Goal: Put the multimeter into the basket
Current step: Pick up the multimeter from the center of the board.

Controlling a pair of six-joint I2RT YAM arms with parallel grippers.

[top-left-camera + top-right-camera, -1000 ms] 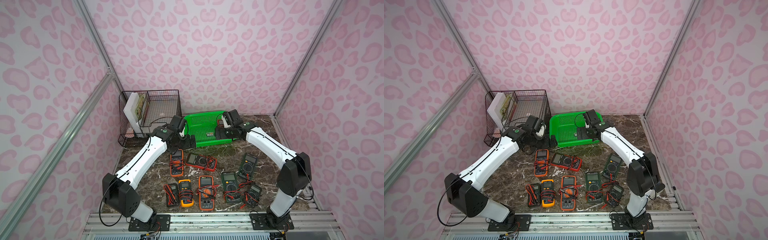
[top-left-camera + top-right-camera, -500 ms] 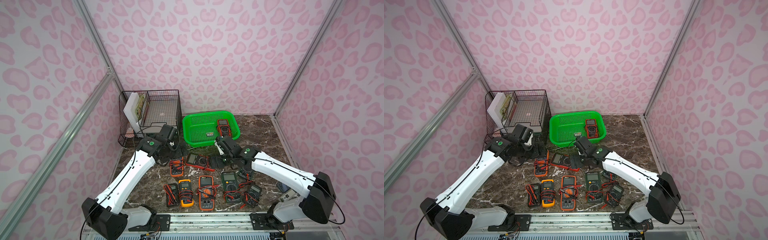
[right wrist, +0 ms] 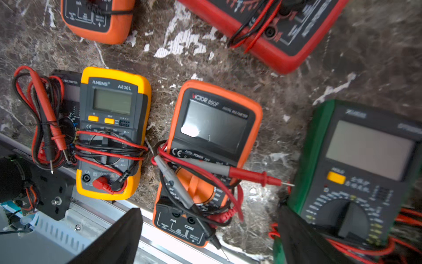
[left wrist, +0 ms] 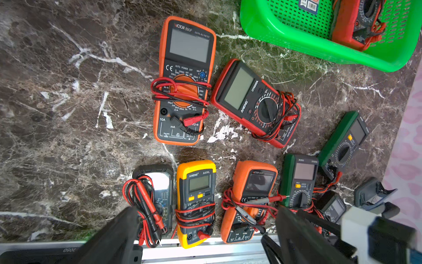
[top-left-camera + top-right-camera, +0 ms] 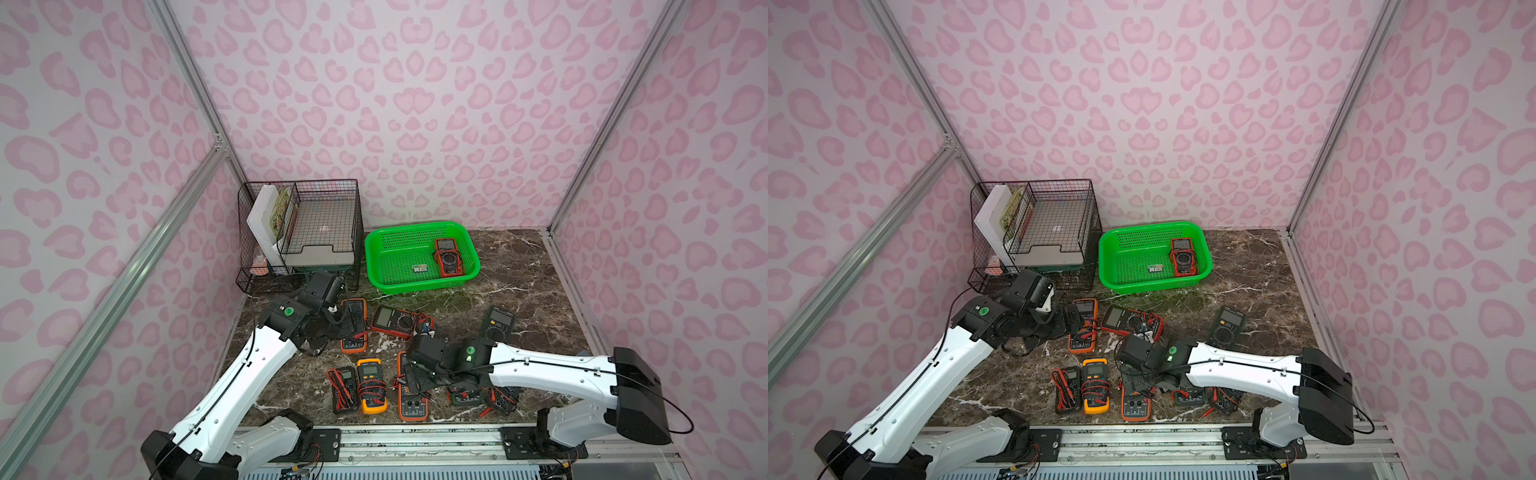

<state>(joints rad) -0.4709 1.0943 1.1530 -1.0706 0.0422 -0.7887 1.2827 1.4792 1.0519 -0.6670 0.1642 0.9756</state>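
Note:
The green basket [image 5: 415,227] [image 5: 1150,227] stands at the back of the marble table, and a red multimeter [image 5: 448,258] [image 5: 1183,258] lies inside it on the right. My left gripper [image 5: 354,319] [image 4: 206,209] hangs open and empty above an orange multimeter [image 5: 353,332] [image 4: 186,80] in the back row. My right gripper [image 5: 415,376] [image 3: 210,209] is open low over another orange multimeter [image 3: 214,146] in the front row; its dark fingers [image 3: 118,237] straddle it without touching.
Several more multimeters with wrapped leads lie on the table: a red one [image 5: 399,322], a yellow one [image 5: 372,386], a green one [image 5: 496,324]. A black wire rack [image 5: 299,232] stands left of the basket. An aluminium rail [image 5: 415,440] runs along the front.
Both arms pulled back from the basket toward the front. The right gripper left the red multimeter lying in the basket and came down over the front row; the left gripper moved over the back row.

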